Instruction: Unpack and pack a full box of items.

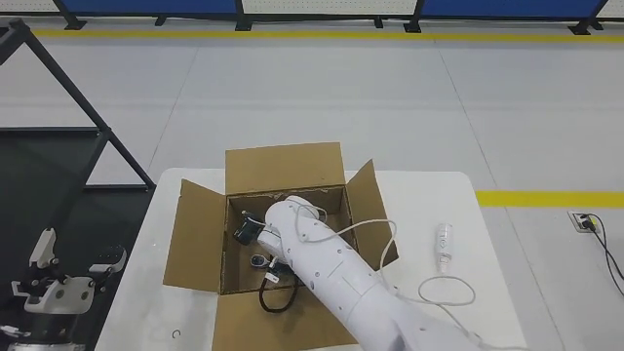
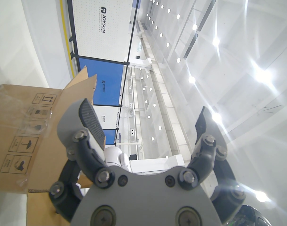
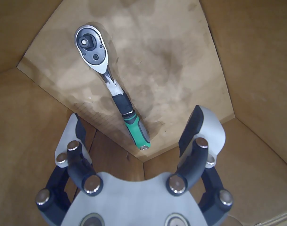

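- Right wrist view: right gripper (image 3: 136, 118) fingers apart above ratchet (image 3: 114, 90) on box (image 3: 252, 59) floor
- Probably heavy, stiff, slippery steel; better to hold green handle
- Beside box, left gripper (image 2: 145, 109) also apart

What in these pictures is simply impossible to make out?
Top view: the right arm covers most of the box floor.
Top view: the white item on the table is too small to identify.
Right wrist view: the fingers block part of the box walls.
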